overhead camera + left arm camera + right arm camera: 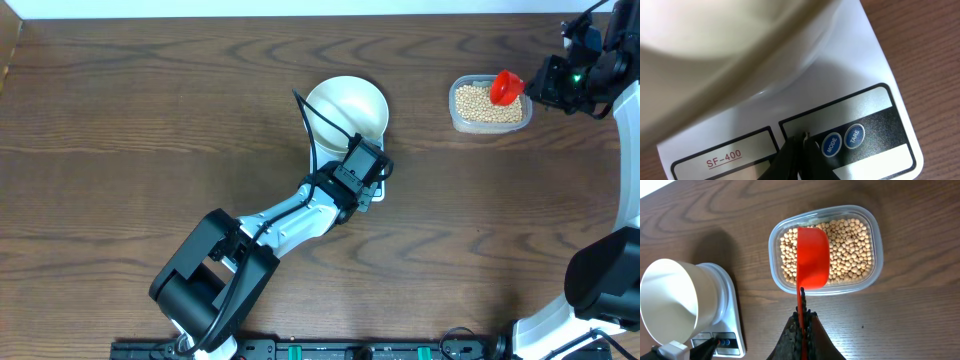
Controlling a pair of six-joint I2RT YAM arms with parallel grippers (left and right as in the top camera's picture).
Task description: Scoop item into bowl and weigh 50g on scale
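Your left gripper (802,142), jaws fully closed and empty, has its tip at the front panel of the scale (875,70), just beside the MODE button (831,144). The bowl (347,108) sits on the scale mid-table, so press straight down and lightly to keep both from shifting. Your right gripper (802,320) is clamped on the red scoop (813,255) over the beans (852,250) in the tub (876,255) near the table's far right corner; keep it level.

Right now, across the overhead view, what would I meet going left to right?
bowl → tub → right end effector
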